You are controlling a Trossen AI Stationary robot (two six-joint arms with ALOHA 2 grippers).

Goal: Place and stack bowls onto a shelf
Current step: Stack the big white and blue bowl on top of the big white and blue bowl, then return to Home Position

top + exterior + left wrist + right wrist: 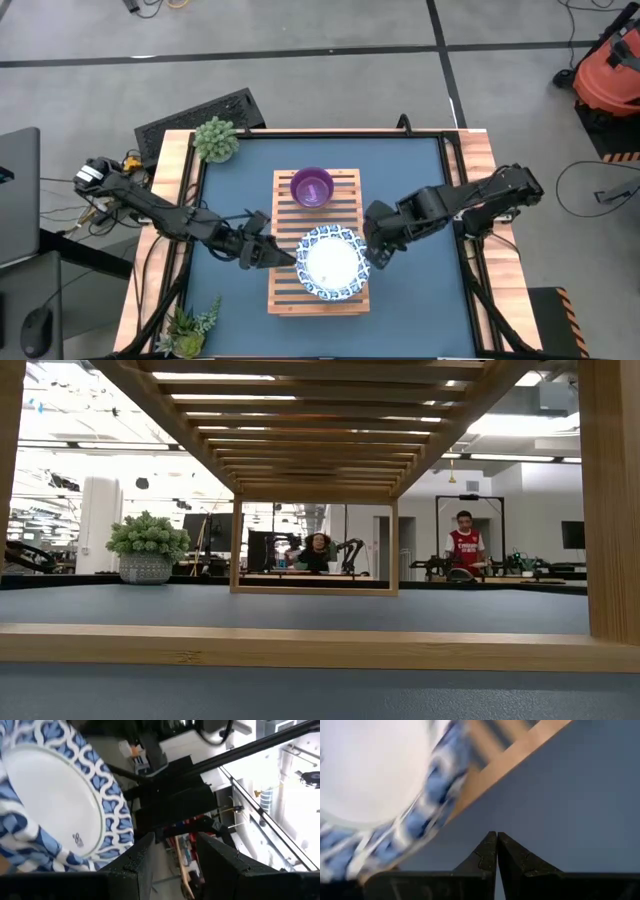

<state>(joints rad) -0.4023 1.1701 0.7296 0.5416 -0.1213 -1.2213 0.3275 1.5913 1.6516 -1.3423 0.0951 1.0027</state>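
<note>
There is a small blue stamp on the white face of the patterned dish [60,805] in the left wrist view; it is too small to read.

From above, the wooden shelf [316,240] lies in the middle of the blue table [420,180]. The purple bowl [312,187] sits on the far part of the shelf, and the patterned dish [331,264] rests on its near part, well apart from the bowl. The left gripper [268,254] is at the shelf's left edge, just beside the dish; its wrist view shows its fingers [137,865] spread with a gap between them and nothing in it. The right gripper [377,258] is at the shelf's right edge, just beside the dish; its wrist view shows the fingertips pressed together, pinching nothing, over blue table next to the shelf's edge.

The low view looks under the shelf's slats [320,420] and shows neither gripper; it shows a potted plant [147,547] and two people [463,540] in the room beyond. The overhead view shows a second plant [190,325] off the shelf's near left corner.
</note>
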